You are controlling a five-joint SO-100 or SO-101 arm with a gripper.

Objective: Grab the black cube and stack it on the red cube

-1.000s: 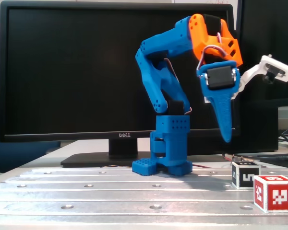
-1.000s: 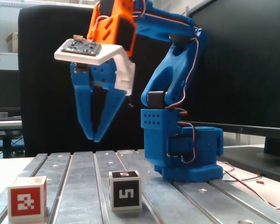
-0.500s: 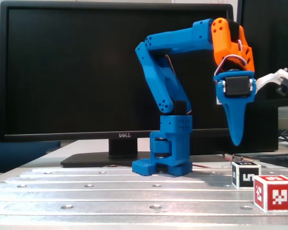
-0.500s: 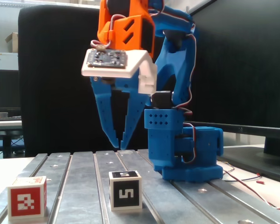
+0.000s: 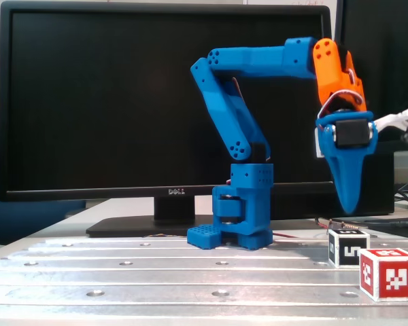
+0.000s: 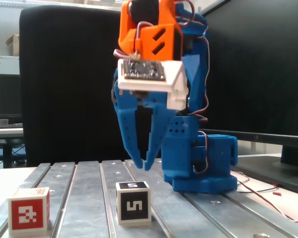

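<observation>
Behind everything stands the Dell monitor (image 5: 166, 102), and in front of it the slotted metal table (image 5: 156, 272) carries your blue arm (image 5: 241, 136), reaching out with its orange wrist (image 5: 336, 68) bent down. The gripper (image 6: 145, 166) hangs in the air above the black cube (image 6: 133, 202), its tips nearly together, only a narrow gap showing between them, and it holds nothing. In a fixed view from the side it points down just above and slightly behind the black cube (image 5: 347, 248).

The black cube sits on the table with its "5" face toward the camera; the red cube (image 6: 29, 216) rests well to its left in that view, while in the other view the red cube (image 5: 388, 273) stands just in front of the black one.

You are in the approach, with the grasp not yet begun. Spread the fingers wider than the cube before you descend, or the tips will likely strike its top face and push it. Centre the gripper over the cube in both views, come straight down so one finger passes each side, and close only when the tips are below the upper edge. Keep the descent clear of the red cube.
</observation>
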